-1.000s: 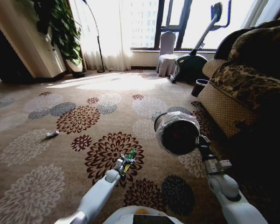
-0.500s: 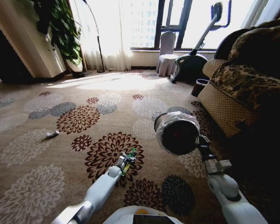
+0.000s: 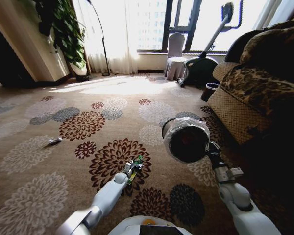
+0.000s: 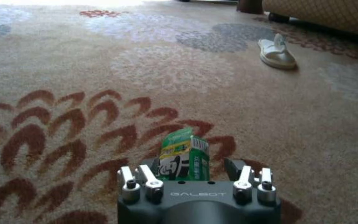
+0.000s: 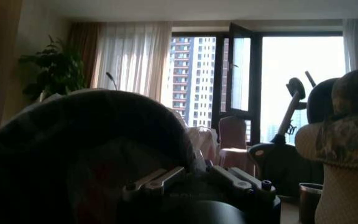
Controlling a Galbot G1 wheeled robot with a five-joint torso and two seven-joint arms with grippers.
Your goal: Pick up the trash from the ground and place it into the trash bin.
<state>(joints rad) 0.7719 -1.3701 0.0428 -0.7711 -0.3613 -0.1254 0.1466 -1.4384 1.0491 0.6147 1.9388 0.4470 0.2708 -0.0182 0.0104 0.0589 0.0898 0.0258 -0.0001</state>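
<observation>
Nearest the robot, the left tool [image 3: 135,165] reaches low over the floral carpet [image 3: 49,181], its fingers closing around the green wrapper [image 4: 184,156], which stands upright between them just above a dark red flower in the pattern. To its right, the right tool [image 3: 211,152] is raised off the floor and grips the trash bin [image 3: 186,139] by its rim, holding the black bucket tipped so that its mouth, ringed with the shiny clear liner, faces back toward the robot. Farther out on the left of the carpet lies a small pale scrap [image 3: 54,141], well apart from both arms. A white slipper [image 4: 276,52] rests on the carpet near the patterned sofa [image 3: 257,93]. By the bright window beyond stand a covered chair [image 3: 175,61] and an exercise machine [image 3: 204,58].
</observation>
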